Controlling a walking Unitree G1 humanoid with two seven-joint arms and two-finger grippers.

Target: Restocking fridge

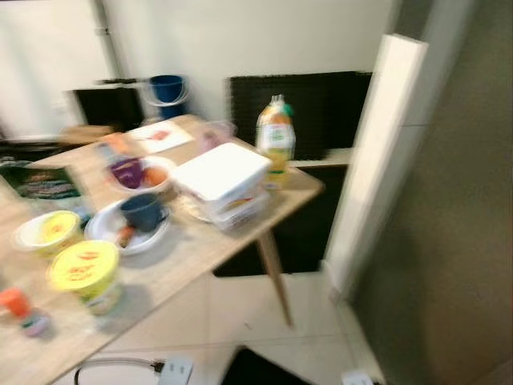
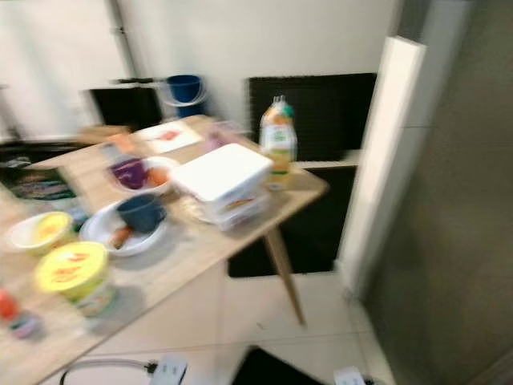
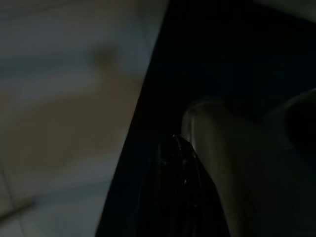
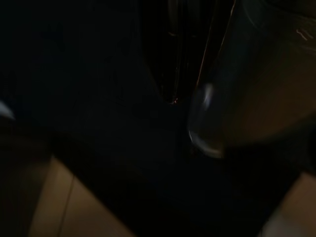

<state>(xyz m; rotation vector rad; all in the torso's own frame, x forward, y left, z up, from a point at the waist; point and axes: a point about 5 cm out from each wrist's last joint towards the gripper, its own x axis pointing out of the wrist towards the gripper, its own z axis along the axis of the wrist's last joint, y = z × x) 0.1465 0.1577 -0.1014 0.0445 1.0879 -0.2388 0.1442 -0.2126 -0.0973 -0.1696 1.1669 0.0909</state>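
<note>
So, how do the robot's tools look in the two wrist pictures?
Both pictures are very dark. The left tool shows long, glossy black fingers tapering to a narrow tip. The right tool shows dark, slender fingers with thin bright glints along their edges. No cables or markings can be made out.

A yellow-lidded tub (image 1: pixel 83 271), a white box (image 1: pixel 221 174), an orange-and-green bottle (image 1: pixel 275 136), a blue bucket (image 1: pixel 167 88).

Head views bright but motion-blurred; wrist views dark.
</note>
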